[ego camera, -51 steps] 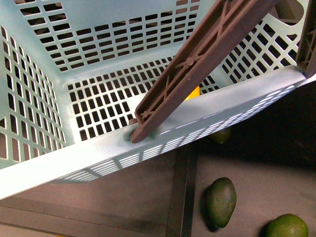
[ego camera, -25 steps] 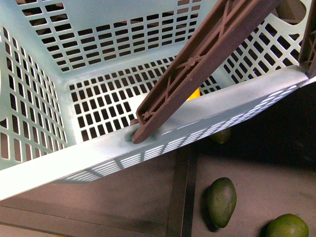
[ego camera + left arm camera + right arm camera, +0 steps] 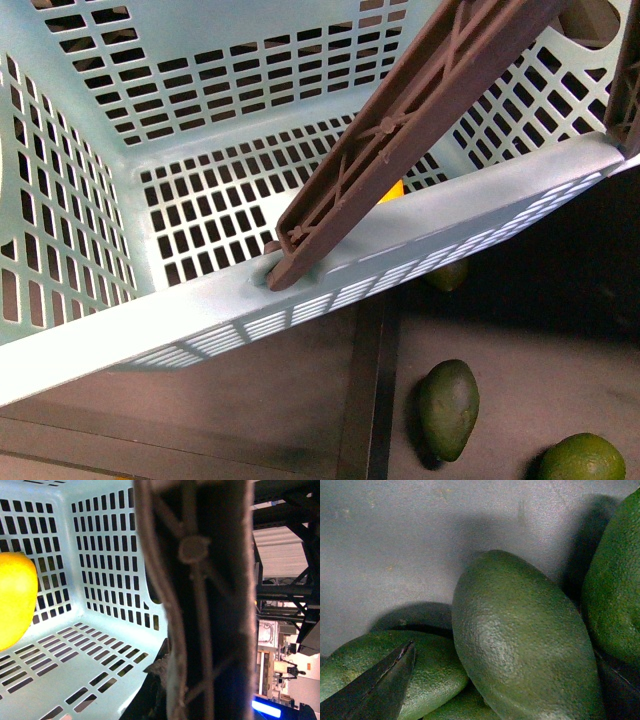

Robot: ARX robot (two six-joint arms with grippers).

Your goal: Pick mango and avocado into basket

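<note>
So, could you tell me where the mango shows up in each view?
Front view: the mango is a yellow sliver inside the basket, just behind the brown handle.
Left wrist view: the mango looms large before the basket's lattice wall.
Right wrist view: not in it, only avocados.
Shared landmark: the brown handle.

The brown handle (image 3: 400,130) slants across the basket (image 3: 200,315) opening, barring its right part; left of the handle the way down to the slotted floor lies open.

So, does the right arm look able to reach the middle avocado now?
Probably yes: the avocado lies just before its fingers with nothing over it, though other green fruits crowd it closely on both sides.
</note>
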